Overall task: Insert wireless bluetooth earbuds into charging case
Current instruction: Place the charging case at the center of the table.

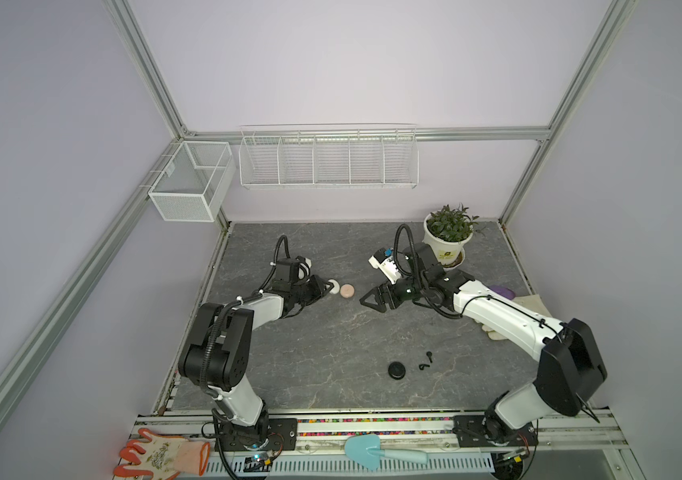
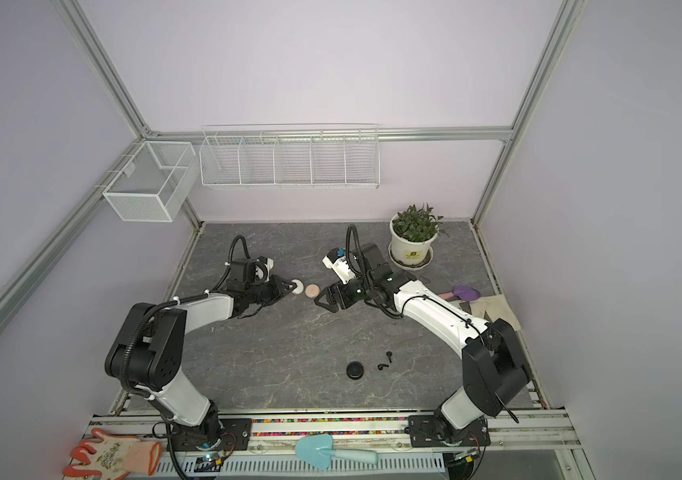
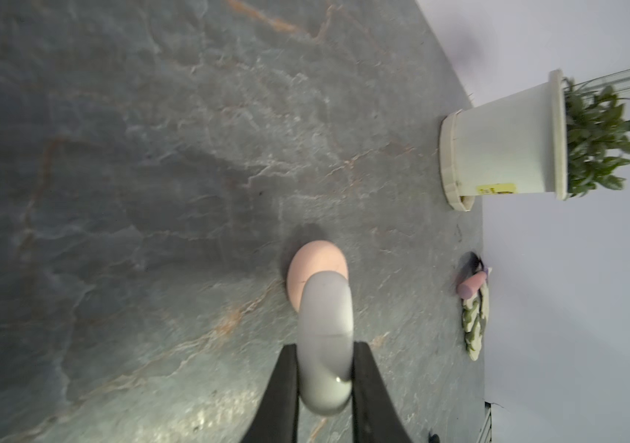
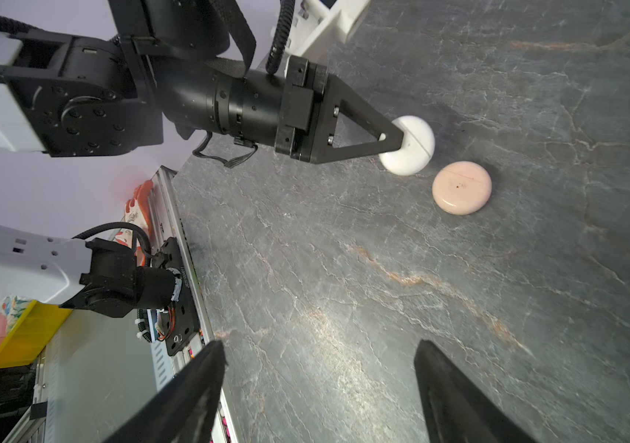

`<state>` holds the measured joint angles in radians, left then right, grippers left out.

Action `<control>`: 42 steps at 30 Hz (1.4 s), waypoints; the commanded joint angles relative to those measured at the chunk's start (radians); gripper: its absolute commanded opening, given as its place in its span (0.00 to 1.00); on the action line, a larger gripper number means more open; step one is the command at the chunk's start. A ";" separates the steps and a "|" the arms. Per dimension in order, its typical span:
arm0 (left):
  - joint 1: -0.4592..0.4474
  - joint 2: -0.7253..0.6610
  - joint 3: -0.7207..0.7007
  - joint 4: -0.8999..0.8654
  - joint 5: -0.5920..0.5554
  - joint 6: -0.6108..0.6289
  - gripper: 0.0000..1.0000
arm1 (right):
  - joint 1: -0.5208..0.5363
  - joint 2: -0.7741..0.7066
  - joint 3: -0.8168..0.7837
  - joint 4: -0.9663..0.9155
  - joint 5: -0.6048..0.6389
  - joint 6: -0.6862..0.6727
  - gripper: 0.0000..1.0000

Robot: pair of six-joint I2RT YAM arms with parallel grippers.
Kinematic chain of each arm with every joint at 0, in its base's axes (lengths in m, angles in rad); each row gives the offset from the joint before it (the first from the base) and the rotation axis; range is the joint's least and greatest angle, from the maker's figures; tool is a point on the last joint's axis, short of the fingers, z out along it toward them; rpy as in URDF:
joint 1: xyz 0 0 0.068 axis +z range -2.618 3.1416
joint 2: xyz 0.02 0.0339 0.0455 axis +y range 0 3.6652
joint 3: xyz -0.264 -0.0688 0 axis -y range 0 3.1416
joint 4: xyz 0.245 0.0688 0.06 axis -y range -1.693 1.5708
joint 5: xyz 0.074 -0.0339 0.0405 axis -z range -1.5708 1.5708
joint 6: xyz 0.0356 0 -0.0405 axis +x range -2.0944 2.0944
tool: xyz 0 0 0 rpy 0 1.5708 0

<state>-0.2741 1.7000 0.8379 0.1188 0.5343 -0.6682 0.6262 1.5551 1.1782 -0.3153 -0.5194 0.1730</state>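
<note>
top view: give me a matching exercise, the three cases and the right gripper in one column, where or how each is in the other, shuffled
1. white case
2. pink case
3. black case
4. right gripper

a. open, holding nothing
b. flat on the table, beside the two black earbuds
c. clamped in the left gripper
d. flat on the table between the two grippers

Pairs: 1-c, 2-d, 3-b, 4-a

Three cases: white case, pink case, black case; two black earbuds; one potted plant
</note>
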 commanded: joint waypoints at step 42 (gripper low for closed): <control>0.027 0.081 -0.087 0.207 -0.040 0.038 0.41 | -0.028 0.029 0.010 0.026 -0.044 0.049 0.79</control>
<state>-0.2550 1.8103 0.7700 0.3244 0.5125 -0.6518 0.5991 1.6047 1.1725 -0.2665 -0.5644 0.2325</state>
